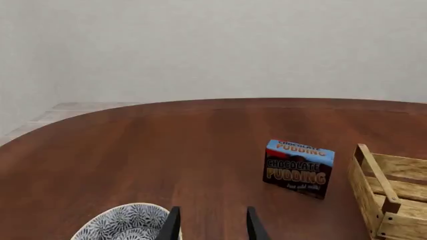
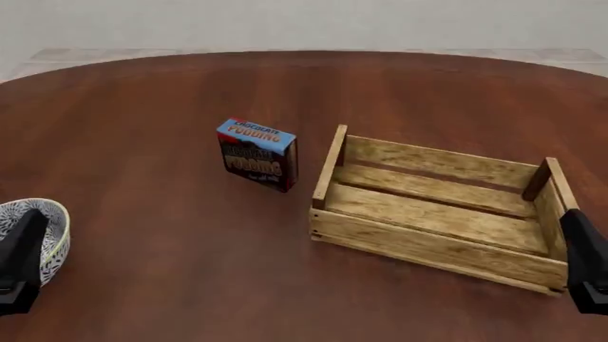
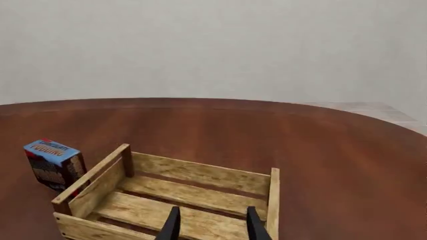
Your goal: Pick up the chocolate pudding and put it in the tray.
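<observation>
- chocolate pudding, the small rectangular carton with blue top band and dark brown front (image 2: 258,154), stands upright on the round dark reddish-brown wooden counter (image 2: 171,92), just beside the near-left corner post of the tray, apart from it, not touching.
- the tray, a light wooden slatted crate with darker corner posts (image 2: 432,246), sits right of the pudding; nothing in it, bare slats only.
- your left gripper (image 1: 211,225) is low at the front view's left edge, fingers parted with a clear gap, holding nothing.
- from the left gripper the pudding lies forward and off to the right, well apart; bare counter between them.
- your right gripper (image 3: 211,222) is likewise spread apart and empty, hanging over the tray's near right end; the pudding is off to its left, beyond the tray's left wall.
- judgement: the right arm would have to cross the crate to reach the carton, while the left arm has an open run, so the left looks like the better pick.
- carton's long face is turned toward you, slightly skewed; its wide side runs roughly left-right, so close across the thin depth.
- white bowl with a blue-grey leaf pattern (image 2: 48,221) sits just beside the left gripper; nothing seen inside it; watch it as you move off.
- pudding not yet lifted; task at its start.
</observation>
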`<state>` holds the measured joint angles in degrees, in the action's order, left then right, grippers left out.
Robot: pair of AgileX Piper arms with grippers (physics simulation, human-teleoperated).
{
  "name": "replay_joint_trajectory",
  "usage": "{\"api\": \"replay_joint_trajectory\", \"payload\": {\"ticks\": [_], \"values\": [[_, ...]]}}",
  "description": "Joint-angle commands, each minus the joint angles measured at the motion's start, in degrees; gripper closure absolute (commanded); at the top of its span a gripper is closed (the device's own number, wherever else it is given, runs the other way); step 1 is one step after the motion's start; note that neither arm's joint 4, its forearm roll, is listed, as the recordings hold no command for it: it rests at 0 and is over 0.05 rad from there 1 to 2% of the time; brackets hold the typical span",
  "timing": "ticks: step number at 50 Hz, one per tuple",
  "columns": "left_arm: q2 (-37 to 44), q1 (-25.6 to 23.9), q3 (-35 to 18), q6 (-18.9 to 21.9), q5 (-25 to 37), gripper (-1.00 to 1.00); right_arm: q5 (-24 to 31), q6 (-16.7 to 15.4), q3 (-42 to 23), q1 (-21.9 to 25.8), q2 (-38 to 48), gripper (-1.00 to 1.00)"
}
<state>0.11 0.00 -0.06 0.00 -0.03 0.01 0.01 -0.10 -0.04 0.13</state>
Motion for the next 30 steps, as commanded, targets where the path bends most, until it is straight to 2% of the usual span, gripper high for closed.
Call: {"api": "replay_joint_trajectory", "payload": {"ticks": [1, 24, 27, 29, 30], "values": [[0.32, -0.01, -0.18, 0.00, -0.08, -1.00, 0.30, 0.01, -0.28, -0.20, 0.17, -1.00], [0.32, -0.01, -0.18, 0.01, -0.08, -1.00, 0.97, -0.17, -0.09, -0.38, 0.10, -1.00], [0.32, 0.00, -0.18, 0.00, -0.08, -1.00, 1.05, -0.05, -0.50, -0.44, 0.07, -1.00], [0.31, 0.00, -0.18, 0.00, -0.09, -1.00, 1.32, 1.32, -1.42, -0.95, 0.54, -1.00], [0.31, -0.01, -0.18, 0.01, -0.08, -1.00, 1.48, 0.61, -1.99, -0.99, 1.33, -1.00]]}}
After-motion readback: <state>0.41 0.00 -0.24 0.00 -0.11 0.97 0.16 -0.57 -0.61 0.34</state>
